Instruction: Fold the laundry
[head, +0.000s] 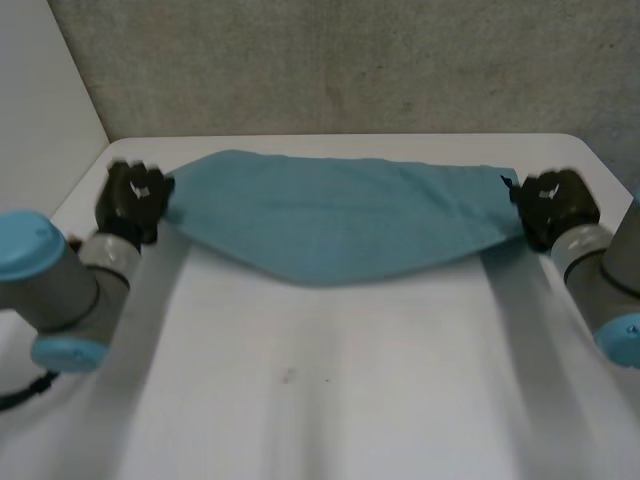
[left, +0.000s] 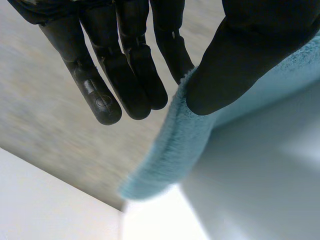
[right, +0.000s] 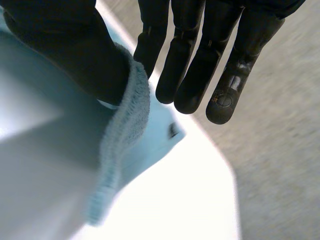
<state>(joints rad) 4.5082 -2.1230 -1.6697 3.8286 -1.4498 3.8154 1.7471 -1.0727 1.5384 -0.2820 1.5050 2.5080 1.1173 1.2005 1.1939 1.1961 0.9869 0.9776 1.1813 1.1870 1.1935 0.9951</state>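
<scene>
Two pinched ends, left hand (left: 250, 50), right hand (right: 65, 45), towel (head: 340, 215)

Free room on the white table (head: 320, 400): the broad stretch from the near edge to the middle lies bare, open to a hand from either side. Across the far part a teal terry cloth (head: 340, 215) spans almost from left edge to right edge. The left hand (head: 135, 200) and right hand (head: 555, 205) pinch its ends, so it bars passage there. A rough grey wall (head: 350, 60) stands close behind the far edge, and a white panel (head: 40, 100) closes off the far-left corner.
</scene>
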